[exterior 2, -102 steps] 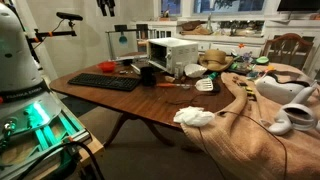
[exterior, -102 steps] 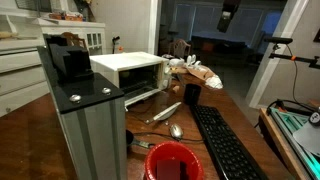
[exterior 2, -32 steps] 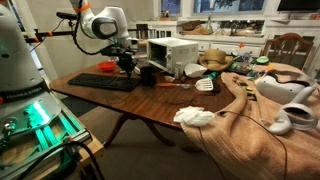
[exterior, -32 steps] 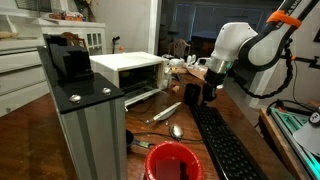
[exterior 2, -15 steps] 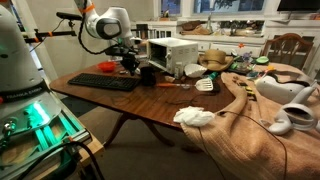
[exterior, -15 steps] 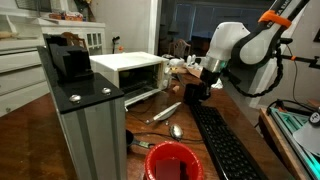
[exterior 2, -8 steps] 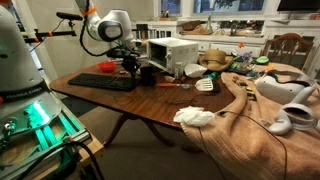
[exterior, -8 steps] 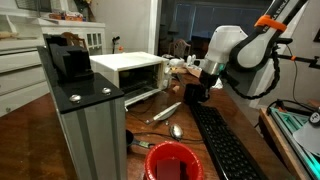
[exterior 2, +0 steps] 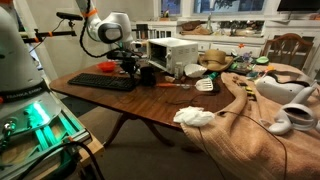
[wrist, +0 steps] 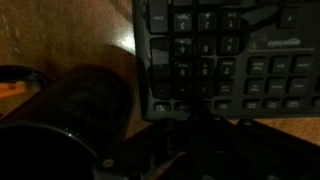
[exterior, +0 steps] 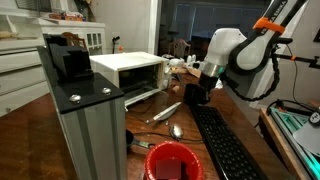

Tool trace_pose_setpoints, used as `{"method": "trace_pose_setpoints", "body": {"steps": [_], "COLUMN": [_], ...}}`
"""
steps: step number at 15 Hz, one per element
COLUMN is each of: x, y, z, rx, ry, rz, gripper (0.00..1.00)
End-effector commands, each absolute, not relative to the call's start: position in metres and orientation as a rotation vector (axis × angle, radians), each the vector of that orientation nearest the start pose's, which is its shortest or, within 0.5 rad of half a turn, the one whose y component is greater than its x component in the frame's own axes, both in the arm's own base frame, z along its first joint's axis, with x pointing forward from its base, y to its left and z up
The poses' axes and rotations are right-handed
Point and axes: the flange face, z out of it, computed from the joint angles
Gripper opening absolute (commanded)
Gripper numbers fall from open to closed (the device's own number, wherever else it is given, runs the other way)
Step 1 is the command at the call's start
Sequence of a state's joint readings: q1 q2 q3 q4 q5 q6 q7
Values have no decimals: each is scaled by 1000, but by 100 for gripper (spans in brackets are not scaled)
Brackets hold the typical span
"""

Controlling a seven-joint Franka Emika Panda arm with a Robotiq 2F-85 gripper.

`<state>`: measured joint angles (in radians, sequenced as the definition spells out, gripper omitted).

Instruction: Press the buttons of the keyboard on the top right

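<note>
The keyboard (exterior: pixel 228 145) lies flat on the wooden desk (exterior 2: pixel 130 100), running from the middle of an exterior view toward 5 o'clock; in the wrist view it fills the part from 12 round to 3 o'clock, one short end and a corner showing near the centre; the buttons (wrist: pixel 195 48) on that end read as a compact block of small square keys, likely the number pad. The claw (exterior: pixel 198 92) hangs low over that same end, just beside the small black cup (exterior 2: pixel 147 74), which sits off the keyboard's short edge; the claw is pressed together, though it is dark against dark things in every view and only a vague shadow at 6 o'clock in the wrist view. As to handling, the keyboard looks like stiff, light plastic that could skate on the smooth wood if pushed sideways, so no grasp is wanted; the contact should come straight down onto the key tops, away from the thin rim. The keys are probably sprung with short travel and need only a light touch; a hard drive risks cracking a cap, and drifting toward 9 o'clock in the wrist view risks knocking the cup.
</note>
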<state>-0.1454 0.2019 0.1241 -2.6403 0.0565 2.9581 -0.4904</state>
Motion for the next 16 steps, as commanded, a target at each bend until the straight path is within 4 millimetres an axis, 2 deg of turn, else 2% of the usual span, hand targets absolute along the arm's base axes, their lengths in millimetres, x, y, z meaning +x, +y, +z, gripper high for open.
{"method": "trace_pose_setpoints", "body": {"steps": [1,16], "x": [439,443], "y": [-13,-17], "z": [182,188], "rx": [-3046,-3033], "ry": [-678,-715], "rz": [-214,-253], "gripper": [0,0]}}
